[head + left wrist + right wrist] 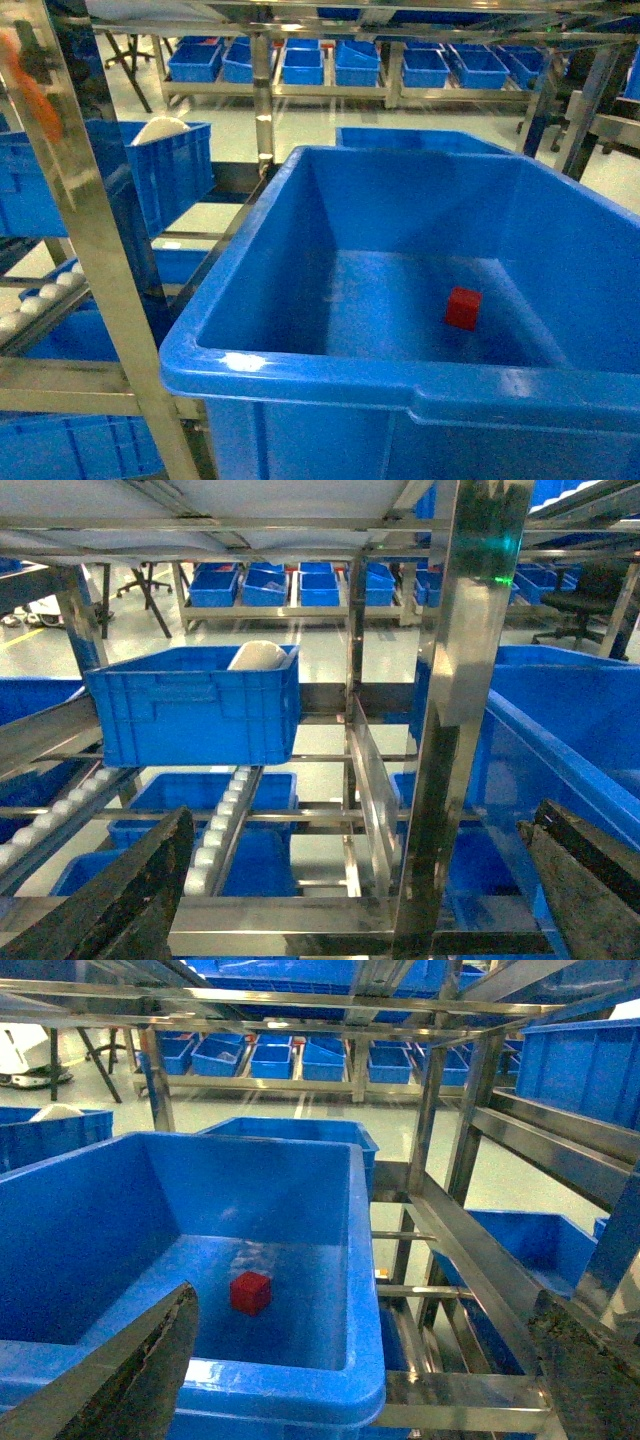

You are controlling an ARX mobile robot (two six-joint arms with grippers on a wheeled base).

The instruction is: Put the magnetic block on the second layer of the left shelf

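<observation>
The magnetic block (pixel 463 307) is a small red cube lying on the floor of a large blue tote (pixel 300 370), right of its middle. The right wrist view shows the block (pixel 250 1292) too, ahead and left of my right gripper (pixel 365 1400), which is open with nothing between its fingers. My left gripper (pixel 350 920) is also open and empty, facing a steel upright post (pixel 450 730). The left shelf second layer (pixel 225 820) is a steel level with white roller tracks (pixel 40 295), left of that post. Neither gripper shows in the head view.
A smaller blue tote (pixel 190 705) holding a white object stands on the left shelf's rollers. More blue totes (pixel 300 65) line a far rack. A steel post (pixel 100 260) rises between the left shelf and the big tote. Slanted steel rails (pixel 470 1250) run right of the tote.
</observation>
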